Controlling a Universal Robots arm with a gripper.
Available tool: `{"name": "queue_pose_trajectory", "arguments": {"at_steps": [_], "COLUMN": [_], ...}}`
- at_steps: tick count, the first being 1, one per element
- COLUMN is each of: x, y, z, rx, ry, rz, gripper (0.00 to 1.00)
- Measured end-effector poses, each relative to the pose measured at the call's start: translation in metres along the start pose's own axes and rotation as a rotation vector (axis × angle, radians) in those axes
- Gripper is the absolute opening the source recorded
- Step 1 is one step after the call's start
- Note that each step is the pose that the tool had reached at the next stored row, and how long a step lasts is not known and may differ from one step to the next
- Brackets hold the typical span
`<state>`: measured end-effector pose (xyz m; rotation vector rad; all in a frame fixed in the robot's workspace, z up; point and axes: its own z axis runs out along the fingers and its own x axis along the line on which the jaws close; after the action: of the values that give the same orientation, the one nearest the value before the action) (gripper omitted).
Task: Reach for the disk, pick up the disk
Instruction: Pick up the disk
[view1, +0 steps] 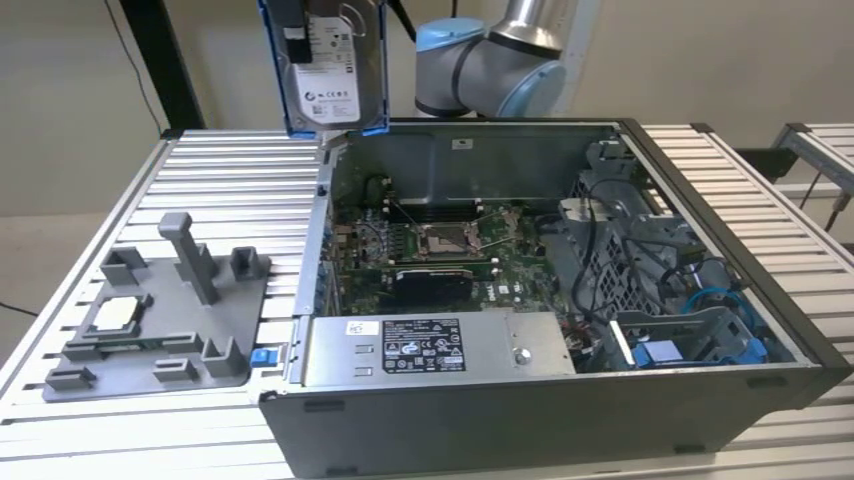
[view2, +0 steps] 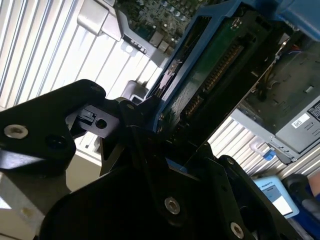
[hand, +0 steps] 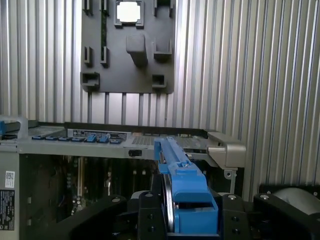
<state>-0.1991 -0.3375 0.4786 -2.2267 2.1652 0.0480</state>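
Right, the disk (view1: 331, 75) is off the table (view1: 227, 170) and hangs in the air. In the exterior view I see it at 11 o'clock from the middle of the open computer case (view1: 507, 430), above the case's far corner. It stands on edge, white label facing the camera, with the blue carrier bracket running down both long sides. The arm (view1: 494, 60) sits just beside it at 3 o'clock. In the first wrist view the gripper (hand: 187, 220) is pinching the disk: 1 black finger (hand: 150, 212) presses on each flank of the blue carrier, and I see the drive edge-on between them. In the second wrist view the green circuit-board face of the disk (view2: 215, 65) shows, slanting out of the black gripper body. Nothing else touches the drive. Inside the case, the motherboard (view1: 441, 250) lies on the floor and the power supply (view1: 441, 345) sits against the near wall at 6 o'clock. A loop of blue cables (view1: 727, 290) sits at 3 o'clock. At 9 o'clock from the case, well apart from the disk, a grey fixture plate (view1: 147, 345) rests on the slatted table. It carries 1 square processor chip (view1: 114, 312) in a pocket. A small blue clip (view1: 260, 355) lies between plate and case.
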Motion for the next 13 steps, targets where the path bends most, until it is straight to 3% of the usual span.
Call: {"name": "queue_pose_trajectory", "arguments": {"at_steps": [13], "x": [0.0007], "y": [-0.025], "z": [0.0001], "rx": [0.0], "ry": [0.0], "rz": [0.0], "gripper": [0.0]}}
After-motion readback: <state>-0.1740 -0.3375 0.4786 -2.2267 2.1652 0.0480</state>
